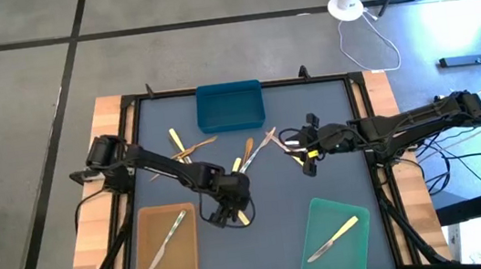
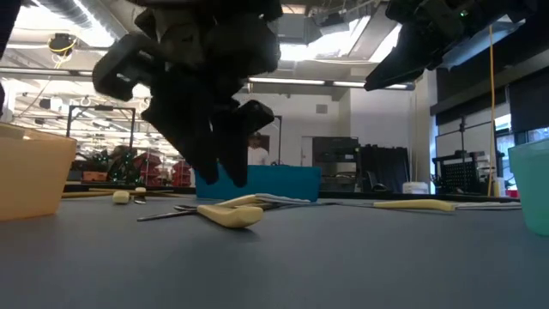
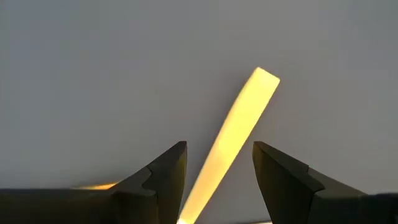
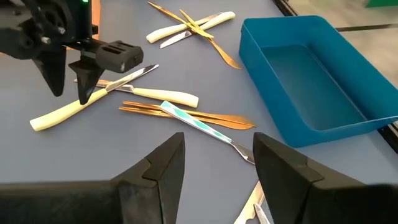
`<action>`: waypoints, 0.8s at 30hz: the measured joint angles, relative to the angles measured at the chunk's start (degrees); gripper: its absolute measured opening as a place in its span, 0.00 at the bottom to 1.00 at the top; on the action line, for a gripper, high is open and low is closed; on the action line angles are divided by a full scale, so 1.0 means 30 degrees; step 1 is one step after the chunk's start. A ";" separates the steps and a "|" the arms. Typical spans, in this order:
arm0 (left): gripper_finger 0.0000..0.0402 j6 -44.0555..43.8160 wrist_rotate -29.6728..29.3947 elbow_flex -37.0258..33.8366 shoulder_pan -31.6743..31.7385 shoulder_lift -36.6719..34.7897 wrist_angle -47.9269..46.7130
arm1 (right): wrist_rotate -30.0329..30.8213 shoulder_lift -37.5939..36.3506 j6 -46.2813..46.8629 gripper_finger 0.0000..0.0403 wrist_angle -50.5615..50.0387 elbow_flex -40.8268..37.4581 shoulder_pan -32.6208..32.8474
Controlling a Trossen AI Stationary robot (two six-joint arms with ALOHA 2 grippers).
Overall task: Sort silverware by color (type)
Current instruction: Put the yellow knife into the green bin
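Observation:
My left gripper (image 1: 229, 211) (image 3: 219, 147) is open and points down over a pale yellow utensil (image 3: 233, 134) (image 2: 230, 213) that lies flat on the grey mat. Its fingers stand on either side of the handle. The low view shows a gap between fingertips and utensil. My right gripper (image 1: 304, 160) (image 4: 217, 163) hangs open in the air right of centre, holding nothing. More silverware lies in two loose groups (image 4: 180, 107) (image 4: 186, 25) at mid-table: yellow-handled, orange-brown and silvery pieces, some crossing one another.
A blue tray (image 1: 230, 106) stands at the far middle. The tan tray (image 1: 151, 256) at the near left holds a silvery utensil (image 1: 169, 239). The green tray (image 1: 357, 241) at the near right holds a yellow-handled one (image 1: 334, 237). Bare mat lies between the near trays.

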 joint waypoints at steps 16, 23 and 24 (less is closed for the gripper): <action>0.43 0.1558 -0.0876 0.0080 -0.0015 0.1677 -0.0314 | 0.0007 0.0000 0.0000 0.45 0.0007 0.0000 -0.0007; 0.32 0.1570 -0.1039 0.0066 0.0007 0.1714 -0.0226 | 0.0007 0.0007 0.0000 0.45 0.0005 0.0000 -0.0007; 0.30 0.1572 -0.1055 0.0058 0.0007 0.1723 -0.0219 | 0.0007 0.0007 0.0000 0.45 0.0007 0.0000 -0.0007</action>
